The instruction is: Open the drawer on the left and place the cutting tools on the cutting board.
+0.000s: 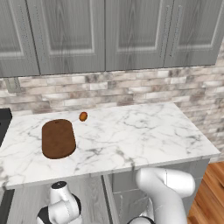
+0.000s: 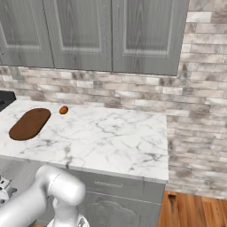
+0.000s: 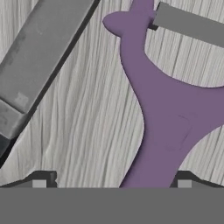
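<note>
Down low, gripper [image 3: 111, 181] spread wide, dark fingertips [image 3: 41, 180] standing well apart at either side, nothing pinched. Between the fingertips, directly ahead: purple Y-shaped peeler [image 3: 162, 118], lying flat on the pale grey wood-grain floor of the drawer [image 3: 96, 113], its stem running toward the gap between the tips, its fork spreading away and toward the right-hand tip's side, grey blade bar [image 3: 188, 24] across the far end of the fork. Off toward the left-hand tip and beyond it: knife [image 3: 37, 57], flat grey blade slanting diagonally, darker handle end nearest that tip, apart from the peeler with bare drawer floor between. Whether the tips touch the peeler, cannot tell. Up above, on the white marble counter [image 1: 131, 135]: dark brown cutting board [image 1: 58, 138], bare, with a small orange-brown oval object [image 1: 83, 116] just beyond its far corner, not touching. Behind, brick backsplash [image 1: 131, 87] and grey wall cabinets [image 1: 105, 35].
</note>
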You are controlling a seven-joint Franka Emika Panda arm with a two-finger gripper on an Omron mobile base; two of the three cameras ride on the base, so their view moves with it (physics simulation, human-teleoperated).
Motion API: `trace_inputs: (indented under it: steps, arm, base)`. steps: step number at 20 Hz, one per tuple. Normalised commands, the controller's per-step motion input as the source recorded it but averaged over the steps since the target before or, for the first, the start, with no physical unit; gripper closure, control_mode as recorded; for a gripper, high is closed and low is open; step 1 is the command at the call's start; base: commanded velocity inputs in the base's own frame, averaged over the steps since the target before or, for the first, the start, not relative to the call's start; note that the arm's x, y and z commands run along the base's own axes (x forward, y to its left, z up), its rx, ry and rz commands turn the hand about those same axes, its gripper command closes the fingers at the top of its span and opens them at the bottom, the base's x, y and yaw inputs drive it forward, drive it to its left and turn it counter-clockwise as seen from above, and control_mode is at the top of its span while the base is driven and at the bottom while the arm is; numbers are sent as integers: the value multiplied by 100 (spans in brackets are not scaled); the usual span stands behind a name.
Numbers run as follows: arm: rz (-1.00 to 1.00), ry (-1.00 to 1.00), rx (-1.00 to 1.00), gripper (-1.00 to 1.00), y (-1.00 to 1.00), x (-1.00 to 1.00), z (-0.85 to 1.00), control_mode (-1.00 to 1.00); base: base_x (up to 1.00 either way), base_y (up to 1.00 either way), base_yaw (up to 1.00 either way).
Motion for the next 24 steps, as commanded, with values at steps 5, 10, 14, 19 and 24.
trace_inputs:
  steps: [5,10,14,19,24]
  arm:
    - [0,0,0,100,0,0,0,-100]
    - [0,0,0,100,0,0,0,-100]
    - [0,0,0,100,0,0,0,-100]
    - [0,0,2,100,0,-7,32,-100]
    - [7,0,5,100,0,-10,95,-100]
  base:
    - [0,0,0]
    - [0,0,0]
    - [0,0,0]
    - [0,0,0]
    - [0,0,0]
